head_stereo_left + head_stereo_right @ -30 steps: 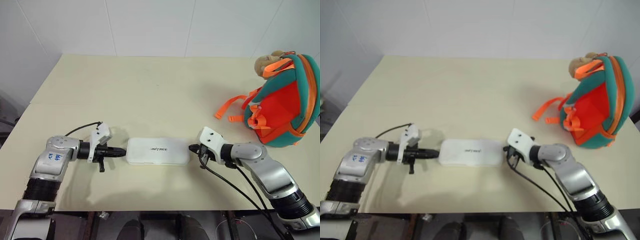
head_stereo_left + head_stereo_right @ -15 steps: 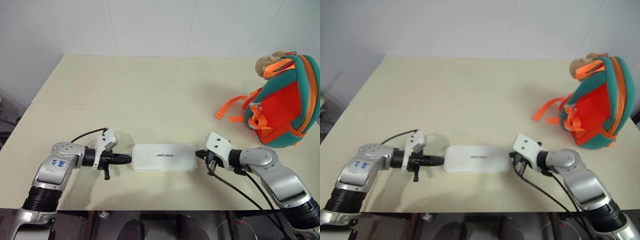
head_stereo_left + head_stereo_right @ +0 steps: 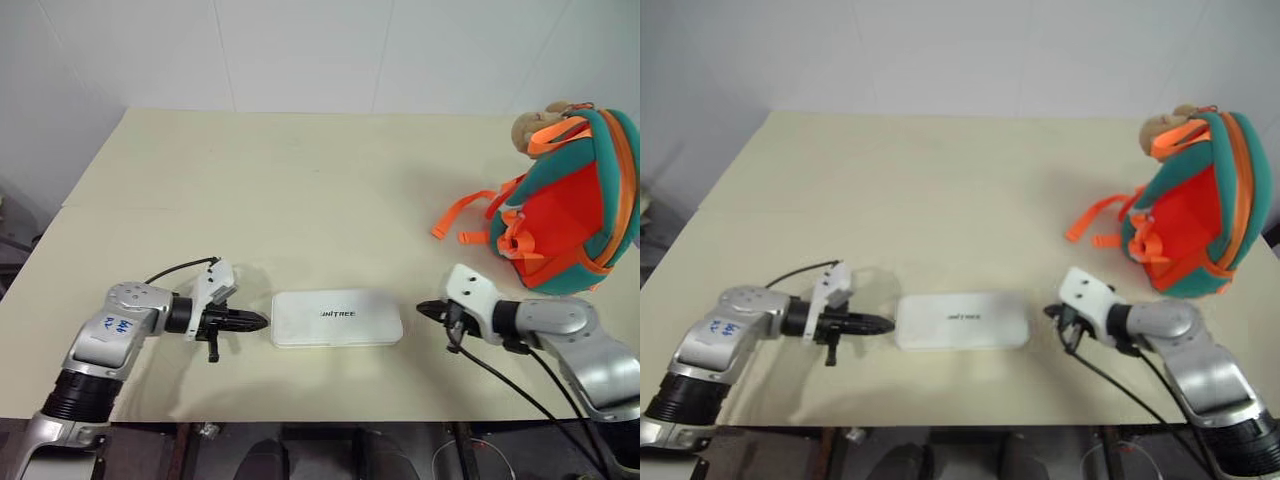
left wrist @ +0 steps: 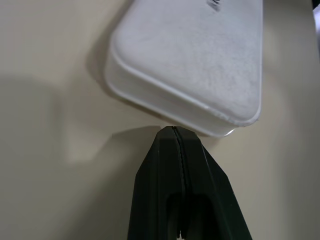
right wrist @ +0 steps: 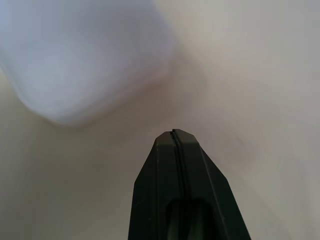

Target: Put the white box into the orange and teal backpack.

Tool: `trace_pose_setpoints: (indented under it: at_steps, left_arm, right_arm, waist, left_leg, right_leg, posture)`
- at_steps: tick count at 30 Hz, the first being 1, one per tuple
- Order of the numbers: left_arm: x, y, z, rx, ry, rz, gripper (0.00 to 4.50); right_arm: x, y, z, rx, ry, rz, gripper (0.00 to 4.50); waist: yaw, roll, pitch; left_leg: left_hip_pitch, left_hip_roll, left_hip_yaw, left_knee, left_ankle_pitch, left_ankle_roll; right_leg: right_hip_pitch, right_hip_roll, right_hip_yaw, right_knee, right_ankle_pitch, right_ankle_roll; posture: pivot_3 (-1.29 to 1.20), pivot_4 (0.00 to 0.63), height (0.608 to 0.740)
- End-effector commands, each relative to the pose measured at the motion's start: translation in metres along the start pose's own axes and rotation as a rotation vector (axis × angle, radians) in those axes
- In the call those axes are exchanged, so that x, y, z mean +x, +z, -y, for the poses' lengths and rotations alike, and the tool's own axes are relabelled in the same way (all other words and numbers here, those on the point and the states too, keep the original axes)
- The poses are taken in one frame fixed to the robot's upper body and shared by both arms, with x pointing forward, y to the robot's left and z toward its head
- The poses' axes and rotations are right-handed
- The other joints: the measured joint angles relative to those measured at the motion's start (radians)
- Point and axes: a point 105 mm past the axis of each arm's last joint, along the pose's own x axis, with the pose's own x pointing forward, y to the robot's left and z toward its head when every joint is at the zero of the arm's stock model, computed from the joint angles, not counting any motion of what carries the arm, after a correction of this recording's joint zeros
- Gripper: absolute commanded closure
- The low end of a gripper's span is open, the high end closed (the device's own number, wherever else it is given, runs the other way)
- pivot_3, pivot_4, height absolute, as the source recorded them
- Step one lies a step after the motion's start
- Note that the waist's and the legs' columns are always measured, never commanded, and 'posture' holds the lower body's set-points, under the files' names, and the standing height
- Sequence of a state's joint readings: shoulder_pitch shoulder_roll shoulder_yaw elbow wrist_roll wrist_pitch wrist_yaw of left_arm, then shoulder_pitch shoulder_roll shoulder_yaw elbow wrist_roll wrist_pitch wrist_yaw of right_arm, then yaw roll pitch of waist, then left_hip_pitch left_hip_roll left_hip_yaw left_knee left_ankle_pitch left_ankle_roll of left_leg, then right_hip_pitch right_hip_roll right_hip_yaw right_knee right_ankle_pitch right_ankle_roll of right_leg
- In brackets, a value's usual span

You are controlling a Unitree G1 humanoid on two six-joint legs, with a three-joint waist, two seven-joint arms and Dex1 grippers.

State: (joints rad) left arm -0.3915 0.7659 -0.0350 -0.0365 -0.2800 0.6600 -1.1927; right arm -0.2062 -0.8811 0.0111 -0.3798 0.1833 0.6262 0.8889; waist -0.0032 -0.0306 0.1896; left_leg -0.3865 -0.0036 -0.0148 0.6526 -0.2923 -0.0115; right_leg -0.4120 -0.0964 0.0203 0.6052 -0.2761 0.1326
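White plastic, flat with rounded corners and a slightly raised lid edge, that's the white box [image 3: 337, 318], lying flat near the front edge of the beige table [image 3: 300, 180] with small dark "UNITREE" lettering on top. Left gripper [image 3: 262, 321] is clenched with nothing in it, tip just beside the box's left end. Right gripper [image 3: 421, 307] is pinched closed and empty too, a bit off the right end. Orange and teal backpack [image 3: 565, 215] stands at the far right, tan plush charm [image 3: 535, 125] on top, orange straps trailing on the table
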Motion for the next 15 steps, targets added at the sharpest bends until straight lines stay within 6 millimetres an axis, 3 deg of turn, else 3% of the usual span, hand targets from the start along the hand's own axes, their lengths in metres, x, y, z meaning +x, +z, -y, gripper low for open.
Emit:
trace_pose_setpoints:
  at_steps: [1,3,5,7,11,15]
  left_arm:
    - [-0.012,0.003,-0.005,0.015,0.021,0.002,4.50]
    - [-0.017,0.001,-0.010,0.005,0.043,-0.012,4.50]
    - [-0.024,0.000,-0.031,-0.012,0.182,-0.034,4.32]
    - [-0.029,0.004,-0.044,-0.002,0.258,-0.021,3.94]
    - [-0.037,0.016,-0.053,0.003,0.304,0.048,2.75]
    - [-0.041,0.025,-0.057,-0.014,0.334,0.118,1.52]
  right_arm:
    - [-0.012,0.005,0.011,-0.015,-0.046,0.026,4.38]
    - [-0.016,0.005,0.014,-0.002,-0.068,0.027,4.38]
    - [-0.021,0.006,0.014,0.027,-0.062,0.034,3.67]
    - [-0.024,0.008,0.013,0.053,-0.059,0.048,3.24]
    - [-0.029,0.017,0.023,0.144,-0.100,0.124,1.92]
    - [-0.030,0.020,0.022,0.353,-0.068,0.187,0.61]
  waist:
    - [0.000,0.000,0.000]
    - [0.000,0.000,0.000]
    - [0.002,0.001,0.000]
    - [0.005,0.001,0.000]
    - [0.004,0.001,0.000]
    - [0.002,0.001,0.000]
  left_leg:
    - [0.000,0.000,0.000,-0.001,0.000,0.000]
    - [0.001,0.001,0.000,-0.001,0.000,0.000]
    - [0.001,0.001,-0.001,-0.001,0.000,-0.001]
    - [0.000,0.001,-0.001,0.000,0.001,-0.001]
    - [0.000,0.000,-0.001,0.000,0.001,-0.001]
    - [-0.001,0.001,-0.002,-0.001,0.001,-0.001]
  right_leg:
    - [0.000,0.000,0.000,0.000,0.000,-0.001]
    - [0.000,0.001,0.000,0.001,-0.001,-0.001]
    - [-0.001,0.001,-0.001,0.002,-0.001,-0.002]
    - [0.000,0.001,-0.001,0.002,-0.001,-0.002]
    - [0.000,-0.001,-0.001,0.002,-0.001,-0.001]
    - [0.000,-0.001,-0.002,0.004,0.000,-0.001]
  posture:
    - [0.00,0.150,0.740]
    - [0.00,0.150,0.740]
    - [0.00,0.150,0.740]
    - [0.00,0.150,0.740]
    - [0.00,0.150,0.740]
    - [0.00,0.150,0.740]
